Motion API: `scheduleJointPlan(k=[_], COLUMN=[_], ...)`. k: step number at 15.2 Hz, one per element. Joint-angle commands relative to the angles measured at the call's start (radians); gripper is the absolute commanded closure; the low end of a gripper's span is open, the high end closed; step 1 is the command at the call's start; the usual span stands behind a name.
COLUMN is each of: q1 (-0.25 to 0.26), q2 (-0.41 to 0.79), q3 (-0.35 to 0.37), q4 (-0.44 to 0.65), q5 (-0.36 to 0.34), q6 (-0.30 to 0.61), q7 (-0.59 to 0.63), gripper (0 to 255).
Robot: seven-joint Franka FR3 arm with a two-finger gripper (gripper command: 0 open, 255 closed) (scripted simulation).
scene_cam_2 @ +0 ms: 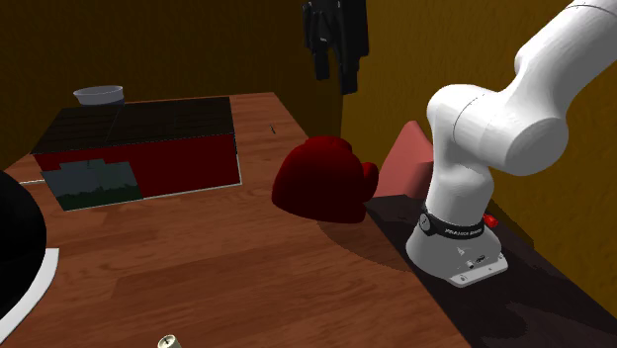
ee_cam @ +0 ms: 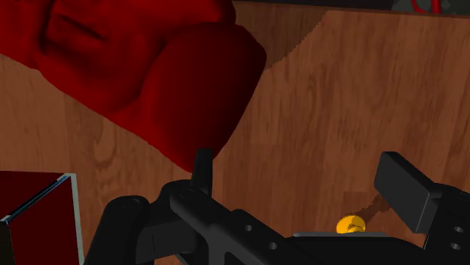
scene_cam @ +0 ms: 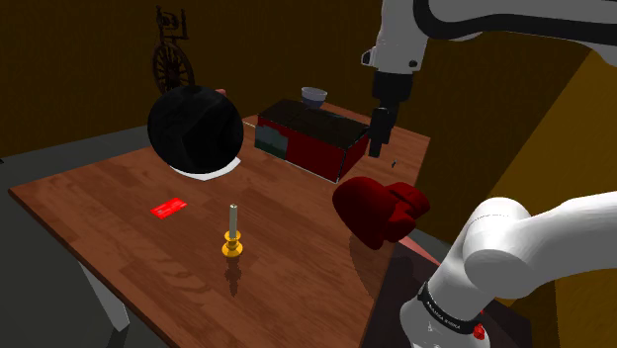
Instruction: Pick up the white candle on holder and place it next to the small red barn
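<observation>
My fingers (ee_cam: 202, 172) stand apart and grasp nothing. My gripper (scene_cam: 376, 150) hangs above the table (scene_cam: 99, 193), near the end of the barn (scene_cam: 302, 140) and a red boxing glove (scene_cam: 381, 210). The candle (scene_cam: 232, 233) stands upright in its gold holder on the bare wood, well apart from me and from the barn, near a small red card (scene_cam: 169, 208).

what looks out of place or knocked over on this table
Nothing is tipped or spilled: the candle stands upright on its holder. The oddest thing is a grey bowl standing behind the red barn.
</observation>
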Motion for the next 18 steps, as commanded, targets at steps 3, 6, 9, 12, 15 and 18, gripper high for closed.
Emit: scheduleJointPlan(k=[3,6,9,12,15,18], q1=[0.009,0.020,0.029,0.037,0.046,0.059], q2=[0.066,0.171,0.282,0.399,0.521,0.647], q3=[0.033,0.080,0.125,0.167,0.204,0.236], q4=[0.013,0.043,0.084,0.136,0.199,0.273], q5=[0.015,0.031,0.040,0.039,0.028,0.008], q6=[0.036,0.087,0.132,0.171,0.201,0.223], q7=[0.031,0.077,0.124,0.173,0.223,0.275], gripper=[0,0,0,0,0,0])
